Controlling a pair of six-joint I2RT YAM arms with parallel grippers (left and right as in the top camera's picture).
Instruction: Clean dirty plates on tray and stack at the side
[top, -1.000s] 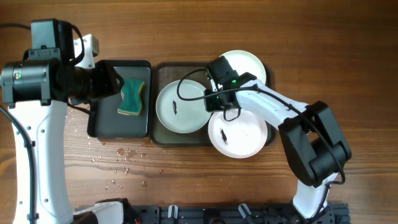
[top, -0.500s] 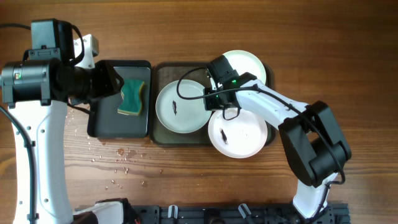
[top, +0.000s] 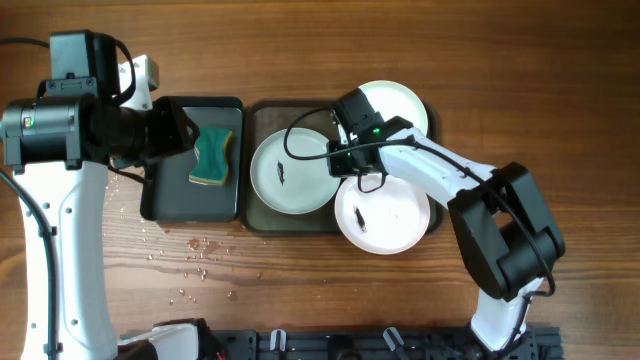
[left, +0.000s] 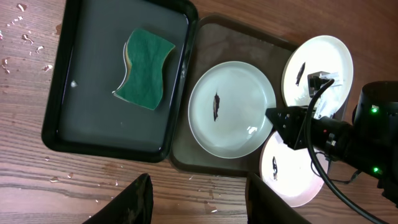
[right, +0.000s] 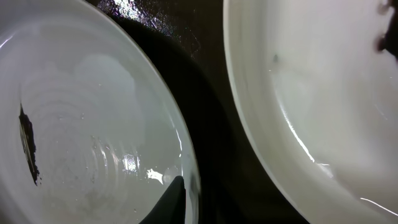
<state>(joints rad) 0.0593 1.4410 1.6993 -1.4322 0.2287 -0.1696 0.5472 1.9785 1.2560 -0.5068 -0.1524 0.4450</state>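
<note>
Three dirty plates lie on the dark grey-green tray (top: 265, 115): one at its left (top: 290, 190), one at the back right (top: 402, 105), one at the front right (top: 398, 225) overhanging the rim. Each has a dark smear. My right gripper (top: 337, 165) is at the left plate's right rim. In the right wrist view one finger (right: 186, 199) lies on that plate's (right: 93, 124) rim and the other is hidden below it; it is not yet shut on the rim. My left gripper (left: 199, 205) is open and empty, high above the table.
A green sponge (top: 211, 157) lies in the smaller black tray (top: 175, 190), left of the big tray. Water drops (top: 195, 250) dot the wood in front of the black tray. The right arm's cable loops over the left plate.
</note>
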